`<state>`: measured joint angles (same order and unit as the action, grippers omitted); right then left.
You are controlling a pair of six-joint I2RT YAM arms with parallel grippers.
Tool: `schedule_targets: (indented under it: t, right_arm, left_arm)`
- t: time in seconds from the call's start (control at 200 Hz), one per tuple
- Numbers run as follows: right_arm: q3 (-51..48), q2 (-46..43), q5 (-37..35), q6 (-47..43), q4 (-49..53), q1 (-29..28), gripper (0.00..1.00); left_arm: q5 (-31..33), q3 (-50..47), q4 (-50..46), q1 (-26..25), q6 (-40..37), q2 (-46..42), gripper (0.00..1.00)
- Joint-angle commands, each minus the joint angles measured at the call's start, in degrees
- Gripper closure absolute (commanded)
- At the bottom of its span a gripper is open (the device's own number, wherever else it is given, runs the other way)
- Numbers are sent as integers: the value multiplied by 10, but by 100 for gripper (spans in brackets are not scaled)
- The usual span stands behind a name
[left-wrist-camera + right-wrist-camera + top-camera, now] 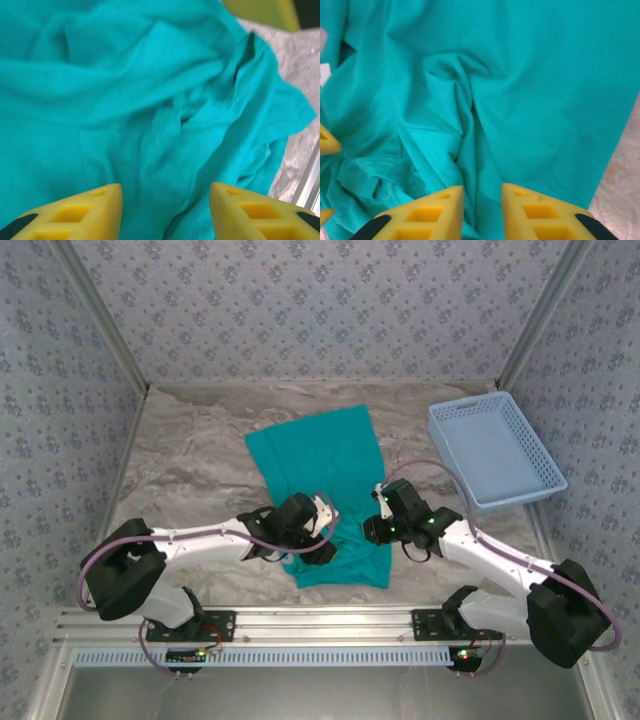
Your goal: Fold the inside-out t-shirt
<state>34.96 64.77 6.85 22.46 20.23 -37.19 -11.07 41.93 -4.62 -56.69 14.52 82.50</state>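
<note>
I see the marbled grey bench (190, 470) carrying the soft teal inside-out t-shirt (325, 465). It lies smooth and flat beyond both tools and is bunched into folds directly beneath them. A light blue plastic mesh basket (497, 448) sits well beyond the right tool (481, 192), whose wedge-shaped yellow fingers are parted by a narrow slit, pinching nothing. The left tool (165, 192) stands roughly half open over wrinkles, gripping nothing.
</note>
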Motion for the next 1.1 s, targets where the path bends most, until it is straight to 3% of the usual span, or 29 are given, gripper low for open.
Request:
schedule_targets:
  t: [0.0, 0.205, 0.3, 0.385, 0.51, 0.615, 0.795, 0.925, 1.004, 1.094]
  right_arm:
    - [19, -12, -10, -21, 42, -9, 70]
    - [16, -2, -18, -23, 44, -36, 68]
    - [14, 3, -18, -18, 45, -41, 67]
    - [13, 14, -19, -16, 51, -41, 67]
    - [6, 23, -13, -10, 52, -43, 67]
    - [6, 22, -9, -4, 55, -47, 69]
    - [16, 8, 4, -22, 56, -51, 100]
    - [18, -1, 7, -37, 49, -50, 100]
    - [21, -2, 26, -51, 47, -52, 100]
    - [25, -13, 42, -77, 42, -67, 82]
  left_arm:
    - [4, 33, -21, 12, -14, 4, 49]
    - [-47, 53, 0, 14, -17, 73, 50]
    - [-60, 62, -1, 14, -15, 100, 55]
    - [-62, 66, -5, 14, -16, 97, 81]
    - [-49, 65, -26, 23, -20, 38, 100]
    - [-50, 44, -12, 28, -9, -44, 100]
    - [-146, 18, -14, 53, -5, -123, 88]
    - [-144, -29, -6, 58, 10, -130, 78]
    - [-143, -64, 18, 59, 34, -129, 61]
    - [-137, -88, 40, 60, 61, -128, 53]
